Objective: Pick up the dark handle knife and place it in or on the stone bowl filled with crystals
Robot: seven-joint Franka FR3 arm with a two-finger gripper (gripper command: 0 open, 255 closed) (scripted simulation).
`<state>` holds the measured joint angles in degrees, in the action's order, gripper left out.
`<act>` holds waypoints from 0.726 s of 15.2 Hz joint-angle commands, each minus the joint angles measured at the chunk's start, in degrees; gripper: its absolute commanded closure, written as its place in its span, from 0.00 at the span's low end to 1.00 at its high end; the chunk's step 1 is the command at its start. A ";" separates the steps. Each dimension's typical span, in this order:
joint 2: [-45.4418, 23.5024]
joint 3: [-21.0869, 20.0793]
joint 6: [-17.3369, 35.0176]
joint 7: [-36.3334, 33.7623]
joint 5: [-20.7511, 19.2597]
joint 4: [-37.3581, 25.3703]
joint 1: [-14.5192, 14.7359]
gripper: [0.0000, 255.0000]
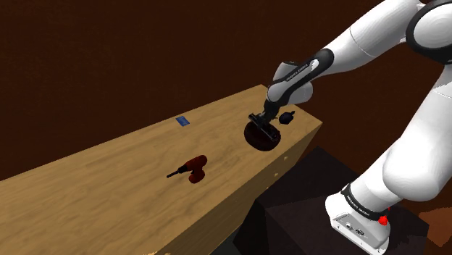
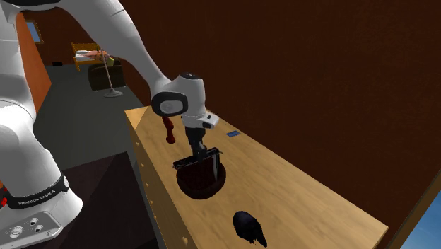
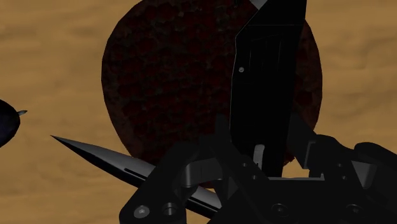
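The dark-handled knife (image 3: pixel 267 83) is clasped in my gripper (image 3: pixel 264 153), which is shut on it near where blade and handle meet. Its black handle reaches out over the bowl, and its grey blade (image 3: pixel 108 159) juts sideways past the bowl's rim. The bowl (image 3: pixel 178 76) is round, dark red-brown and rough inside, and sits directly under the hand. In the shoulder view the gripper (image 1: pixel 262 124) hovers just above the bowl (image 1: pixel 262 138) near the table's right end. In the second exterior view the knife (image 2: pixel 209 166) is held roughly level above the bowl (image 2: pixel 201 182) by the gripper (image 2: pixel 205 152).
A dark red drill-like tool (image 1: pixel 194 168) lies mid-table, also seen as the drill-like tool (image 2: pixel 169 131). A small blue card (image 1: pixel 182 121) lies near the far edge. A dark rounded object (image 2: pixel 249 226) sits beside the bowl, close to the wooden table's (image 1: pixel 109 195) end. A brown wall stands behind.
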<state>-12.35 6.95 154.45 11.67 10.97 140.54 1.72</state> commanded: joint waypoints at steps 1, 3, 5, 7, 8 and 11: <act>-1.63 -0.42 1.55 0.64 0.86 -0.09 -0.19 1.00; -3.78 -1.03 3.40 1.56 1.96 -0.35 -0.58 1.00; -3.77 -1.05 3.41 1.54 1.94 -0.34 -0.60 1.00; -3.77 -1.05 3.41 1.54 1.95 -0.35 -0.61 1.00; -3.77 -1.05 3.41 1.54 1.95 -0.35 -0.61 1.00; -3.77 -1.05 3.41 1.54 1.95 -0.35 -0.61 1.00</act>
<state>-16.13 5.90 157.85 13.21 12.91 140.19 1.12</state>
